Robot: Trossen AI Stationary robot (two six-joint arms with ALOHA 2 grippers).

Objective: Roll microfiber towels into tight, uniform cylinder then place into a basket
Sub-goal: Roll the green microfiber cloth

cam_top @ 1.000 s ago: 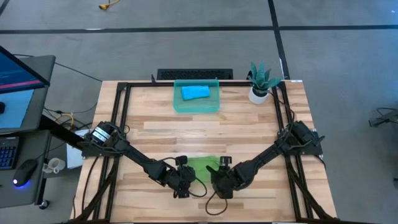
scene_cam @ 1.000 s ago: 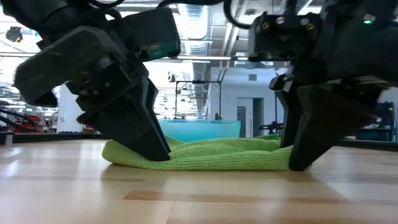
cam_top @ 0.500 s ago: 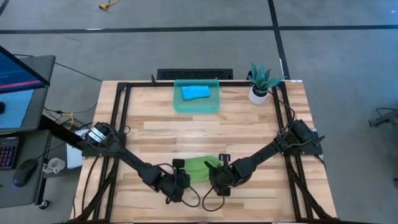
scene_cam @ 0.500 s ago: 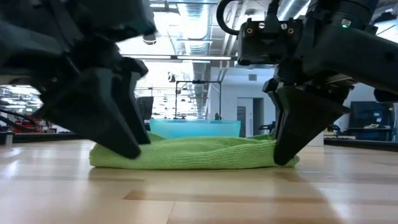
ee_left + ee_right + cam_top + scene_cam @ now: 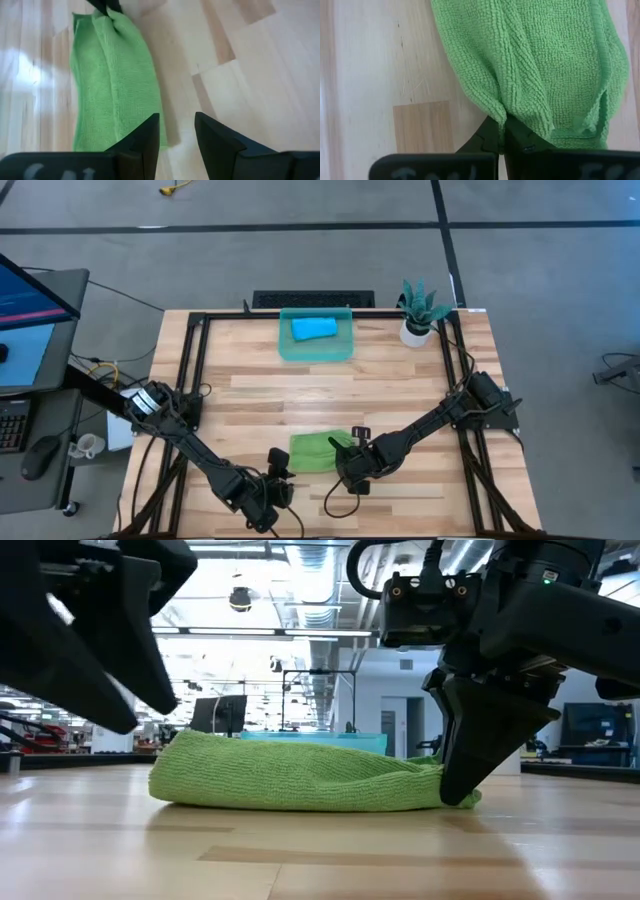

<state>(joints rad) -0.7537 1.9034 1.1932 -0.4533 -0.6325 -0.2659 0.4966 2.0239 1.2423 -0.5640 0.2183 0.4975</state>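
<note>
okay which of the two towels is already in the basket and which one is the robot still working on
The blue towel lies in the basket at the far edge. The green towel is on the table near the front, its end pinched in the right gripper.

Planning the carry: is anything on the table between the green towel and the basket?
Nothing visible. Bare wood lies between the green towel, pinched by the right gripper, and the basket. The plant stands off to the side.
</note>
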